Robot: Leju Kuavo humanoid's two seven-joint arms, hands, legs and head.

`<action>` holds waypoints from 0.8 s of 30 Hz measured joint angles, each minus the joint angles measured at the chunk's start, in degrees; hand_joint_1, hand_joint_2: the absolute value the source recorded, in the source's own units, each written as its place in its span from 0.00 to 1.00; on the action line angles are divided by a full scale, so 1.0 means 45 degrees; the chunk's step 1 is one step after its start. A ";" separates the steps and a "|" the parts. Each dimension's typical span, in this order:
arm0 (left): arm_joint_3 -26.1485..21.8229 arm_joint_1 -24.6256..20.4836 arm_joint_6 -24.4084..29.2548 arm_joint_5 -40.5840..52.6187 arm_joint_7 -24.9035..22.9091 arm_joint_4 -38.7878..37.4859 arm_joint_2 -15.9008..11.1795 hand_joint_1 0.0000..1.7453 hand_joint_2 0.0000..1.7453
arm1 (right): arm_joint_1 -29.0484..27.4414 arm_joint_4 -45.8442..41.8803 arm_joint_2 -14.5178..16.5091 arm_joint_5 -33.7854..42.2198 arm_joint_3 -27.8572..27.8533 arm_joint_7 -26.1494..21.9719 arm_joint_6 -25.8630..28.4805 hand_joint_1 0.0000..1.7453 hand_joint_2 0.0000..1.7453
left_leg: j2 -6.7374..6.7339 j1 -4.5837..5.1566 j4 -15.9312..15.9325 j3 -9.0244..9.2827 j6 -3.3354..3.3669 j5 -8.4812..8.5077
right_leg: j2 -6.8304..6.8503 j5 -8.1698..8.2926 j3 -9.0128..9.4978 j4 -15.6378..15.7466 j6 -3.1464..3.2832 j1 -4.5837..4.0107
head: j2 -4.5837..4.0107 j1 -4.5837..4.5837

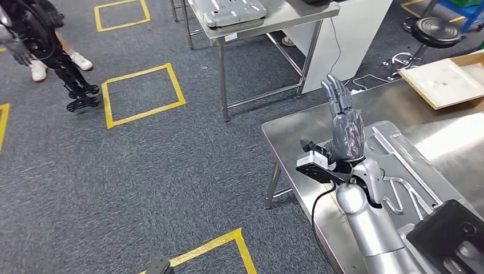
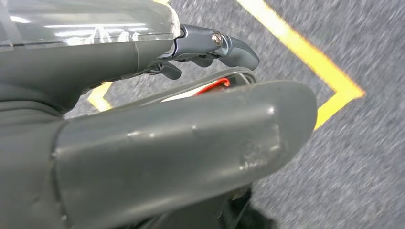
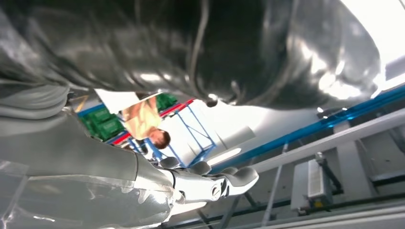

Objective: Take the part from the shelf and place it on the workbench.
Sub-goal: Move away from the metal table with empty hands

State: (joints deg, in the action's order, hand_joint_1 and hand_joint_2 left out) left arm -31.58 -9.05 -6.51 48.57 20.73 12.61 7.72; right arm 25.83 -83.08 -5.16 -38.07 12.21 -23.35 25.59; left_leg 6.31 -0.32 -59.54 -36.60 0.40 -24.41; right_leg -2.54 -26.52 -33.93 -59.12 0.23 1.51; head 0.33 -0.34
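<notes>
Right hand (image 1: 346,132) raised above the steel worktop (image 1: 297,134), fingers (image 1: 338,91) straight, together, holding nothing. The part (image 1: 399,171) lies flat beside it. Left hand (image 2: 143,138): cannot tell.

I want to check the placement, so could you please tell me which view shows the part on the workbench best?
The head view: the part lies flat on the workbench, with the right hand raised beside the part. The right wrist view gives the hand's own plastic-wrapped thumb, not the part. The left wrist view shows floor.
</notes>
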 joint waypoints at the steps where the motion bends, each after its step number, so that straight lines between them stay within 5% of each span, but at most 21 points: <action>1: 0.0000 -0.0002 0.0063 -0.0004 -0.0068 0.0000 -0.0006 0.00 0.00 | 0.0085 0.0023 0.0049 0.0018 0.0006 -0.0013 -0.0011 0.00 0.00 | -0.0340 0.0010 -0.0409 -0.0193 -0.0066 -0.0240 | 0.0180 0.0015 0.0050 0.0064 0.0077 0.0030 | 0.0000 0.0030; 4: -0.0007 -0.0038 0.0255 -0.0021 -0.0198 0.0000 -0.0010 0.00 0.00 | 0.0332 0.0208 0.0143 0.0017 0.0090 -0.0001 -0.0013 0.00 0.00 | -0.1182 -0.0072 -0.2609 -0.1253 -0.0228 -0.1258 | 0.0713 -0.0021 0.0120 0.0105 0.0198 -0.0041 | 0.0000 0.0090; 6: -0.0016 -0.0026 0.0277 -0.0011 -0.0195 0.0000 -0.0020 0.00 0.00 | 0.0405 0.0389 0.0187 -0.0016 0.0159 0.0021 0.0044 0.00 0.00 | -0.1290 -0.0108 -0.3028 -0.1472 -0.0281 -0.1199 | 0.1052 -0.0071 0.0158 0.0097 0.0185 -0.0057 | 0.0000 0.0090; 10: -0.0019 -0.0031 0.0283 -0.0001 -0.0158 0.0000 -0.0025 0.00 0.00 | 0.0498 0.0580 0.0214 -0.0017 0.0196 0.0029 0.0159 0.00 0.00 | -0.1991 0.0023 -0.0203 0.0014 -0.0117 0.0075 | 0.1657 -0.0236 0.0320 0.0081 0.0032 -0.0124 | 0.0000 0.0087; 12: -0.0019 -0.0036 0.0285 -0.0001 -0.0147 0.0000 -0.0022 0.00 0.00 | 0.0577 0.0634 0.0210 -0.0011 0.0196 0.0036 0.0194 0.00 0.00 | -0.2106 0.0135 0.0224 0.0198 0.0039 0.0074 | 0.1879 -0.0288 0.0368 0.0094 -0.0076 -0.0200 | 0.0000 0.0080; 14: -0.0021 0.0001 0.0299 -0.0007 -0.0141 0.0000 -0.0017 0.00 0.00 | 0.0638 0.0675 0.0221 -0.0012 0.0198 0.0039 0.0200 0.00 0.00 | -0.1842 0.0105 0.0303 0.0212 0.0194 0.0119 | 0.2007 -0.0355 0.0439 0.0107 -0.0197 -0.0198 | 0.0000 0.0081; 16: -0.0027 -0.0006 0.0331 -0.0042 -0.0125 0.0000 0.0004 0.00 0.00 | 0.0713 0.0697 0.0231 -0.0029 0.0200 0.0034 0.0176 0.00 0.00 | -0.1597 0.0031 0.0426 0.0287 0.0351 0.0183 | 0.1550 -0.0694 0.0289 -0.0337 -0.0306 -0.0145 | 0.0000 0.0080; 18: -0.0057 -0.0053 0.0357 -0.0094 -0.0113 0.0000 0.0060 0.00 0.00 | 0.0751 0.0725 0.0205 -0.0059 0.0200 0.0057 0.0096 0.00 0.00 | -0.1354 0.0001 0.0467 0.0311 0.0462 0.0211 | 0.0866 -0.1396 -0.0406 -0.1740 -0.0354 -0.0115 | 0.0000 0.0075; 20: -0.0090 -0.0062 0.0346 -0.0083 -0.0130 0.0000 0.0146 0.00 0.00 | 0.0701 0.0772 0.0171 -0.0087 0.0203 0.0098 0.0012 0.00 0.00 | -0.1051 0.0015 0.0447 0.0310 0.0509 0.0203 | 0.0635 -0.1822 -0.1215 -0.3157 -0.0370 -0.0116 | 0.0000 0.0075; 22: -0.0097 -0.0031 0.0324 -0.0022 -0.0153 0.0000 0.0245 0.00 0.00 | 0.0649 0.0800 0.0145 -0.0105 0.0205 0.0117 -0.0014 0.00 0.00 | -0.0715 0.0023 0.0391 0.0312 0.0508 0.0180 | 0.0580 -0.1341 -0.1322 -0.3033 -0.0356 -0.0112 | 0.0000 0.0076; 24: -0.0097 -0.0005 0.0319 0.0010 -0.0174 -0.0001 0.0358 0.00 0.00 | 0.0649 0.0804 0.0111 -0.0108 0.0205 0.0125 -0.0013 0.00 0.00 | -0.0384 0.0015 0.0298 0.0296 0.0456 0.0134 | 0.0236 -0.0411 -0.0709 -0.1514 -0.0288 -0.0081 | 0.0000 0.0076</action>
State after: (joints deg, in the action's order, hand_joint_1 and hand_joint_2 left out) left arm -32.02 -9.08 -5.07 48.61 19.95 12.61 9.33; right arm 28.76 -79.46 -4.66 -38.56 13.14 -22.79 25.53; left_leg 4.59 -0.26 -58.19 -35.27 2.45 -23.81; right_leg -1.48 -28.37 -37.12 -65.93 -1.07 1.14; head 0.33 0.00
